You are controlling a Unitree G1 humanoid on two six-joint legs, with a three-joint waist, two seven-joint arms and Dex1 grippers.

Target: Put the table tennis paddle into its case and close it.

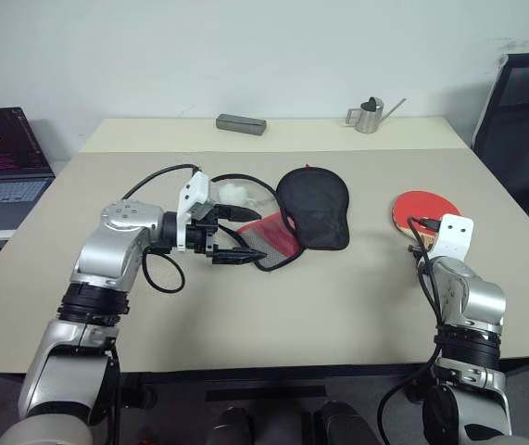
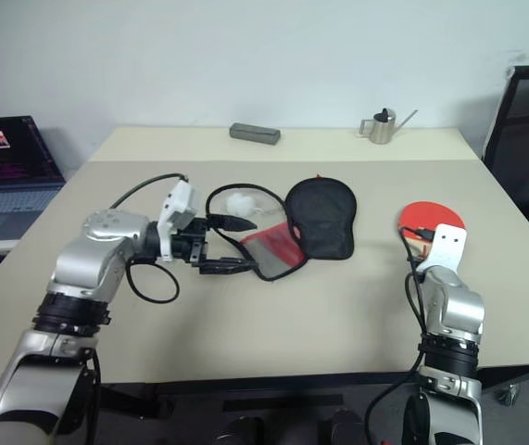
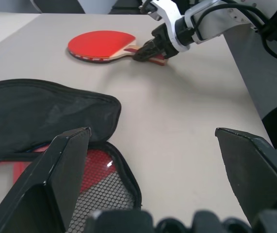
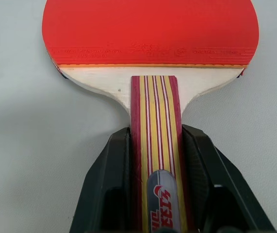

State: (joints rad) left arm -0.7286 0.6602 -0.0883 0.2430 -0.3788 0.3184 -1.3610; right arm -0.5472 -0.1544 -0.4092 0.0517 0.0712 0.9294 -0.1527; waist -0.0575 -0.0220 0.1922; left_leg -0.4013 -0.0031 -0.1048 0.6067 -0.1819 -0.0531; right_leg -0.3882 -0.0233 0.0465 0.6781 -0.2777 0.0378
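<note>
The table tennis paddle (image 1: 425, 208) lies flat on the right side of the table, red face up, with its striped handle (image 4: 156, 111) pointing toward me. My right gripper (image 4: 156, 132) is shut on that handle, one black finger pressed against each side. The case (image 1: 312, 206) lies unzipped at the table's middle: the black flap is folded back, and the red side with its mesh pocket (image 1: 271, 239) faces up. My left gripper (image 1: 244, 235) hovers open at the case's left edge, pointing right, with nothing between its fingers (image 3: 70, 160).
A small grey box (image 1: 241, 123) and a metal watering can (image 1: 371, 116) stand at the table's far edge. An open laptop (image 1: 0, 153) sits off the table's left side, and a black chair (image 1: 523, 120) stands to the right. Bare tabletop (image 1: 357, 297) lies between the case and the paddle.
</note>
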